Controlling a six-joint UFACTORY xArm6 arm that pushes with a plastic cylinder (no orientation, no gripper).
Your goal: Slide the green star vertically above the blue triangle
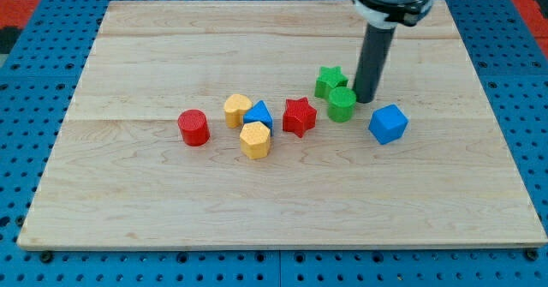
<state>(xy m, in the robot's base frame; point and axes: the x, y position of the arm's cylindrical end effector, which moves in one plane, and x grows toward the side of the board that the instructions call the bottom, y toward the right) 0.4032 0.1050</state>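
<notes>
Resting on the bench (128, 193), my tip (365, 99) touches the green cylinder (341, 104) at its 3 o'clock; green star (329, 80) sits at 2 o'clock from the blue triangle (259, 114); no jaws here

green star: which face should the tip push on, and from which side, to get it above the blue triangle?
Push the green star on its right-hand face, heading toward the view's left: the blue triangle sits left and lower. My tip is now right of the star, beside the green cylinder, so it probably needs to come slightly toward the view's top to miss that.
</notes>
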